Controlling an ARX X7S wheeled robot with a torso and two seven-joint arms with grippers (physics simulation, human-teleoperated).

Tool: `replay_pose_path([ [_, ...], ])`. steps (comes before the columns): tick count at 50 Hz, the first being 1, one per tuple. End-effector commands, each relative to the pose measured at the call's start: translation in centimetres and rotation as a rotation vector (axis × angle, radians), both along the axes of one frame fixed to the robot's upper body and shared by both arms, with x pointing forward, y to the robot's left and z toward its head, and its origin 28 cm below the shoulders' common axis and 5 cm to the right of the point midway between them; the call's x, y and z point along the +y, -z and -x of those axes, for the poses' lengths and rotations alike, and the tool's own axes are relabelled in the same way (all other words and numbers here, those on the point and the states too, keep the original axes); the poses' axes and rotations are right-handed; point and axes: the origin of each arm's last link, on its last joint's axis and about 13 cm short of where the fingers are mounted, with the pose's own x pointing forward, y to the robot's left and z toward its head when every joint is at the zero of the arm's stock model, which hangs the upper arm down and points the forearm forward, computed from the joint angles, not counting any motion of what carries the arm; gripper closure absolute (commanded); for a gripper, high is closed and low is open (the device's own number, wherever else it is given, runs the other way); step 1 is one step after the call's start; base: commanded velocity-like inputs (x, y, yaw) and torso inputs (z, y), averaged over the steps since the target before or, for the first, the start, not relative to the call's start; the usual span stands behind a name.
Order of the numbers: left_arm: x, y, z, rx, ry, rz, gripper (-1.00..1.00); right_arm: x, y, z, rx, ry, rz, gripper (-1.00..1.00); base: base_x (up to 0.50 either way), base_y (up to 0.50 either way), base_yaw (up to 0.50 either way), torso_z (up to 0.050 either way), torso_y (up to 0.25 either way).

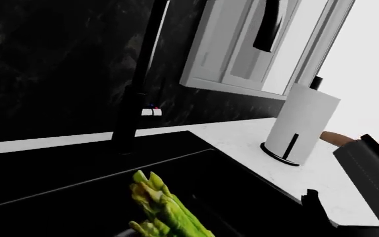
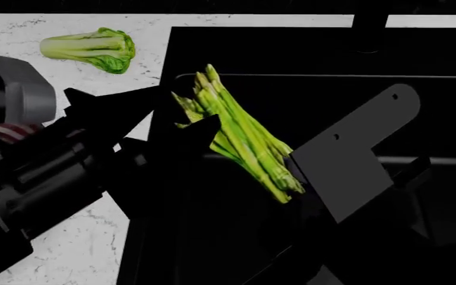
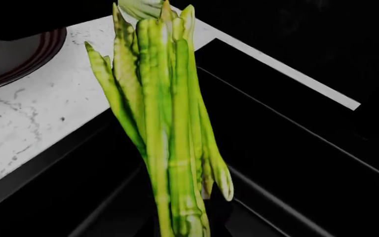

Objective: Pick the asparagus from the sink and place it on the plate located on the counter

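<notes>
The asparagus (image 2: 244, 139) hangs in the air over the black sink (image 2: 426, 89), with its tips pointing towards the back left. My right gripper (image 2: 294, 191) is shut on its stem ends; in the right wrist view the asparagus (image 3: 170, 133) runs straight out from the jaws. My left gripper (image 2: 193, 107) is open, one finger on each side of the tips, and the asparagus (image 1: 160, 207) tips show low in the left wrist view. The plate (image 3: 15, 54) lies on the counter (image 3: 51, 113) to the left of the sink. In the head view only a red-ringed sliver of the plate (image 2: 6, 132) shows behind my left arm.
A bok choy (image 2: 93, 50) lies on the counter (image 2: 69, 243) at the back left. The black faucet (image 1: 133, 98) rises behind the sink. A paper towel roll (image 1: 301, 126) stands on the far side, close to my right arm (image 1: 367, 165).
</notes>
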Motion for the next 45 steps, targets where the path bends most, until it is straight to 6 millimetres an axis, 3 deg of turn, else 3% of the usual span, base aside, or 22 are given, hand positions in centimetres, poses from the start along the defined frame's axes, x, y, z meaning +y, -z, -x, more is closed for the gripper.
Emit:
replay_pose_path([
  [1, -0.6, 0.4, -1.0, 0.018, 0.053, 0.026, -1.00, 0.0, -0.5, 0.2, -0.021, -0.011, -0.020, 1.00, 0.00, 0.00, 0.00, 0.000, 0.000],
  [36, -1.7, 1.1, -2.9, 0.054, 0.098, 0.026, -1.00, 0.1, -1.3, 1.4, -0.048, -0.072, -0.055, 1.00, 0.00, 0.00, 0.00, 0.000, 0.000],
  [37, -1.7, 1.1, -2.9, 0.055, 0.096, 0.032, 1.00, 0.1, -1.3, 1.5, -0.048, -0.074, -0.056, 1.00, 0.00, 0.00, 0.00, 0.000, 0.000],
  [45, -1.6, 1.2, -2.8, 0.053, 0.101, 0.053, 1.00, 0.1, -1.3, 1.4, -0.050, -0.073, -0.057, 1.00, 0.00, 0.00, 0.00, 0.000, 0.000],
])
